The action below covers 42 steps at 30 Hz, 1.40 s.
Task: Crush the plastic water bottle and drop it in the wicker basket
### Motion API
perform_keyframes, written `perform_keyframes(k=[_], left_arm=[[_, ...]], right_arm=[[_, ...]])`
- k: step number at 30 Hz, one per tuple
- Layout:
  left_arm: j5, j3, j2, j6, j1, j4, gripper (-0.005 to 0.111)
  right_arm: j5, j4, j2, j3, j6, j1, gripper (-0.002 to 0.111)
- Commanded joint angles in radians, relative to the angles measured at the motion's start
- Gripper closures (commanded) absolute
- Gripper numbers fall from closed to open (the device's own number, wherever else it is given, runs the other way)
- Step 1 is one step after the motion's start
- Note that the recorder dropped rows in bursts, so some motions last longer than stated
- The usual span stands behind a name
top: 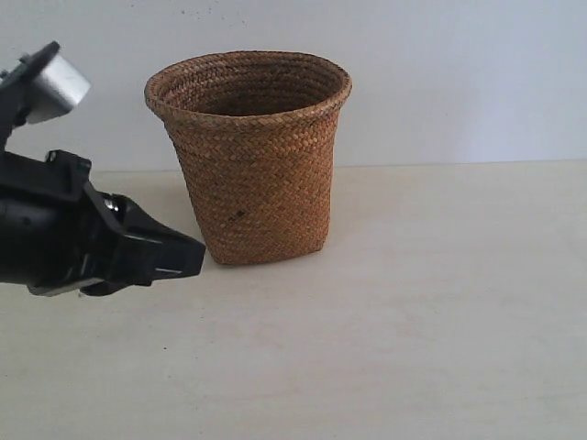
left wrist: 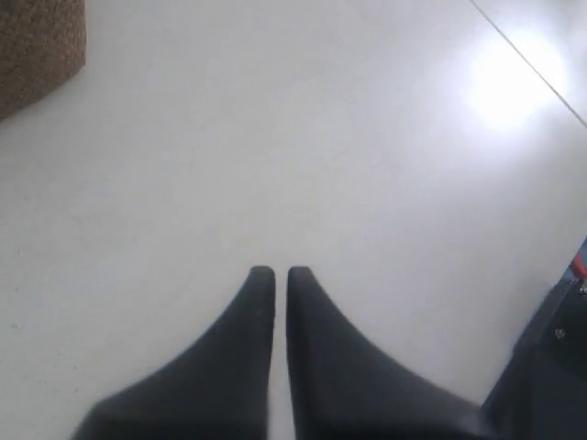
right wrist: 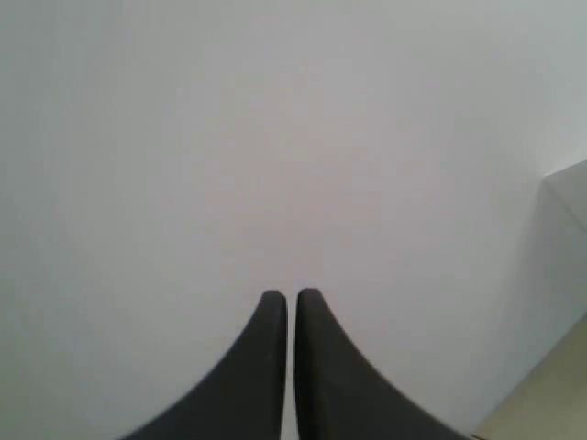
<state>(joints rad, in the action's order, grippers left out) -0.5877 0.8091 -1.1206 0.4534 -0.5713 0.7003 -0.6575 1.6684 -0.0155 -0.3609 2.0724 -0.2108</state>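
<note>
The tall brown wicker basket (top: 249,156) stands upright at the back of the pale table, with a small dark spot on its side. A corner of the basket (left wrist: 37,46) also shows in the left wrist view. The plastic water bottle is out of view in every frame. My left gripper (top: 188,257) hovers over the table just left of the basket's base, shut with nothing between its fingers. In its own view the left gripper (left wrist: 275,272) has its fingers nearly touching. My right gripper (right wrist: 291,295) is shut and empty over a plain white surface, and it does not appear in the exterior view.
The pale table (top: 413,321) stretches to the right and front of the basket. A white wall (top: 459,73) rises behind it. A bright glare spot (left wrist: 514,78) lies on the table in the left wrist view. A dark piece of equipment (left wrist: 550,367) sits at that view's edge.
</note>
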Motion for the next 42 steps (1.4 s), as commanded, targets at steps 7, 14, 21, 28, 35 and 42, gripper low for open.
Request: perform_keyframes(k=[7, 14, 21, 28, 35, 42], left_arm=[[0.123, -0.01, 0.053, 0.111, -0.006, 0.01, 0.103], [0.383, -0.278, 0.504, 0.3, 0.324, 0.016, 0.103], [0.56, -0.6, 1.002, 0.334, 0.546, 0.014, 0.103], [0.659, -0.731, 1.121, 0.334, 0.59, 0.016, 0.103], [0.677, -0.8, 1.121, 0.399, 0.599, 0.009, 0.103], [0.577, -0.809, 1.121, 0.401, 0.599, 0.022, 0.103]], right_arm=[[-0.005, 0.008, 0.006, 0.003, -0.005, 0.002, 0.108], [-0.01, 0.008, 0.006, 0.003, -0.005, 0.0, 0.108], [-0.01, 0.008, 0.006, 0.003, -0.005, 0.0, 0.108], [-0.011, 0.01, 0.006, 0.003, -0.005, 0.0, 0.108], [-0.009, 0.001, 0.003, 0.001, -0.005, 0.0, 0.108], [-0.011, 0.001, 0.003, 0.001, -0.005, 0.0, 0.108]])
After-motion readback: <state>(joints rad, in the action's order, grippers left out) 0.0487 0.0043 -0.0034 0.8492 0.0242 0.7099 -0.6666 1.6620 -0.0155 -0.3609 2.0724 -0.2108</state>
